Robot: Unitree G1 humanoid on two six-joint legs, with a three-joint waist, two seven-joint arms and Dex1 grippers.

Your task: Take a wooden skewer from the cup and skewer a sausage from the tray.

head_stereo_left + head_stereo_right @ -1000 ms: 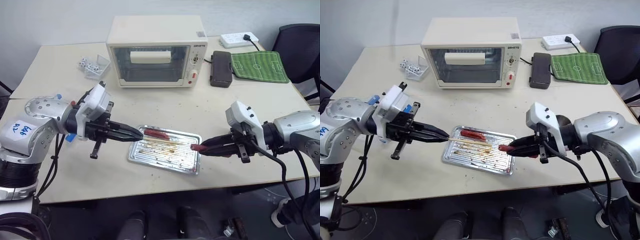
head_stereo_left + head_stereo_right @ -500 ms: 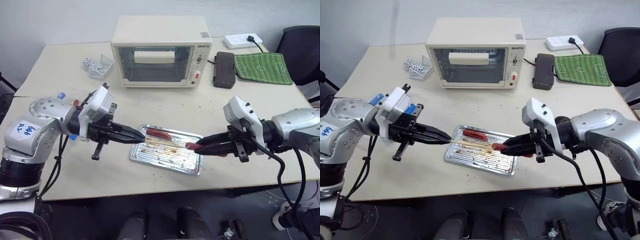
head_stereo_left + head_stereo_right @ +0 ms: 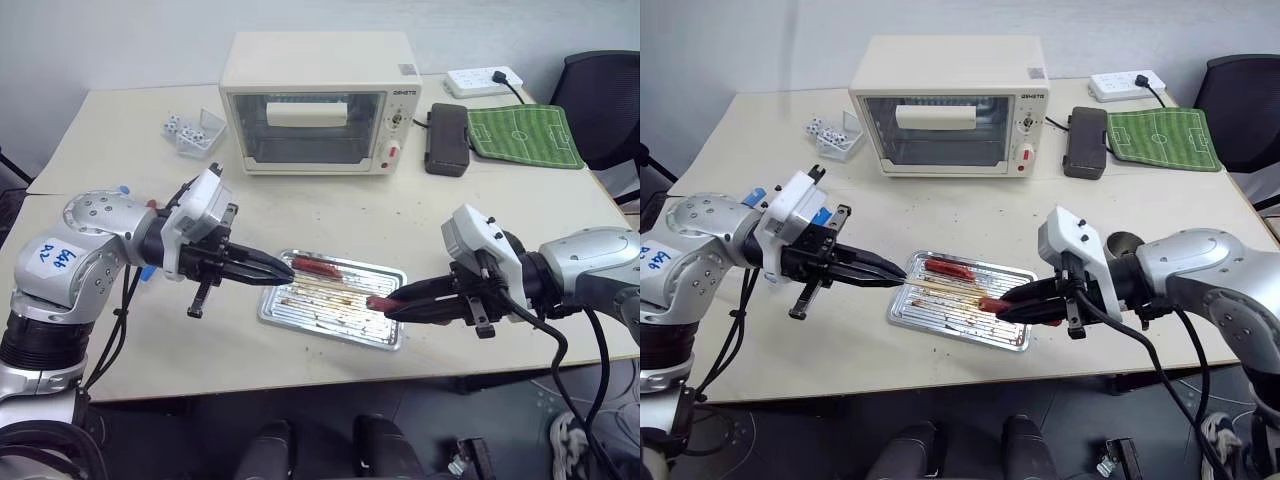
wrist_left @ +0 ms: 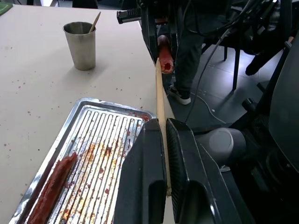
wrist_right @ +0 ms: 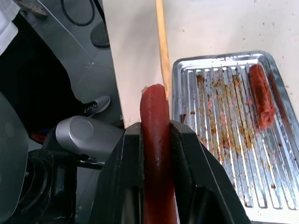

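Note:
My left gripper (image 3: 283, 270) is shut on the wooden skewer (image 4: 159, 93), which points level across the tray (image 3: 392, 341) toward my right arm. My right gripper (image 3: 392, 308) is shut on a red-brown sausage (image 5: 156, 140) held over the tray's near right corner. The skewer's pointed end sits right at the sausage's end face (image 4: 165, 58), slightly off centre. Whether it has entered I cannot tell. A second sausage (image 3: 318, 268) lies on the tray's far side. The metal cup (image 4: 84, 45) stands on the table beyond the tray with another stick in it.
A cream toaster oven (image 3: 320, 100) stands at the back of the table. To its left is a clear box of dice (image 3: 190, 130). A black case (image 3: 445, 135), a green football-pitch mat (image 3: 525, 135) and a power strip (image 3: 483, 78) lie at the back right. A dark chair (image 3: 605, 90) is past the right edge.
The whole view has shifted a little. Both grippers keep their grips; the left holds nearly still, and the right has moved left, bringing the sausage end closer to the skewer tip.

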